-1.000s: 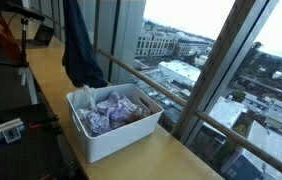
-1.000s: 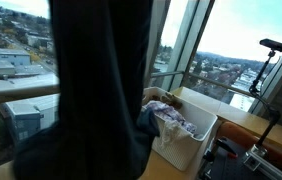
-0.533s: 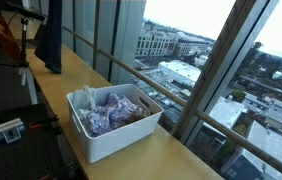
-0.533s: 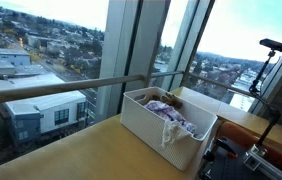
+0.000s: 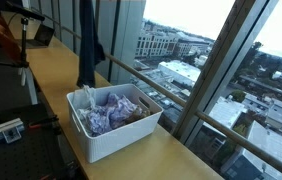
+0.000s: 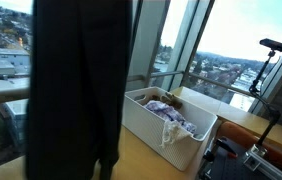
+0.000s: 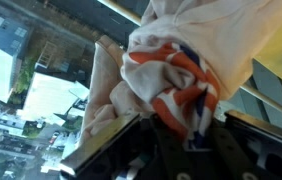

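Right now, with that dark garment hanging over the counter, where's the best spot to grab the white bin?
I'd take the white bin by the rim of the wall farthest from the dark garment, pinching from straight above. It stands upright and open-topped with thin walls, and the clothes heaped inside leave that rim bare.

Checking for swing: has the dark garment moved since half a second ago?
Yes. The dark garment has swung nearer the white bin, hanging by its far end.
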`<state>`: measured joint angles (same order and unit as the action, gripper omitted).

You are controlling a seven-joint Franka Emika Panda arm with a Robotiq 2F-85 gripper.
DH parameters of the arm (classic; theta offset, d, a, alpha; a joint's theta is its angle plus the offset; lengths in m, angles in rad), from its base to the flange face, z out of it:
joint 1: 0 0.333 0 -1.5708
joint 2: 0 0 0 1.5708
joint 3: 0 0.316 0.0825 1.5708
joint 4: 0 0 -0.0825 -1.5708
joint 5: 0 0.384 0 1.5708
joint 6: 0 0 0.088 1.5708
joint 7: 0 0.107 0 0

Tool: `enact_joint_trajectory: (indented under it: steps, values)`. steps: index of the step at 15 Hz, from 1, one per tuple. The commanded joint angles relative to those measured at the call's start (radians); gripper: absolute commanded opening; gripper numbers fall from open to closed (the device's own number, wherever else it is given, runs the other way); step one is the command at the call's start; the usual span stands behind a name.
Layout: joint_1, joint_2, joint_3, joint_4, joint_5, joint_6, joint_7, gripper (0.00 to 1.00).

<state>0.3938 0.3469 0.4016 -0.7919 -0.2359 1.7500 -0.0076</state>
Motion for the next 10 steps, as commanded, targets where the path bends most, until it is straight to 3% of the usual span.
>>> enact_joint_trajectory:
  steps: [1, 10]
  values:
    - [-0.059, -0.097, 0.008, -0.160, 0.070, 0.024, 0.007, 0.05]
    - [-0.232, -0.330, -0.038, -0.672, 0.290, 0.205, -0.055, 0.05]
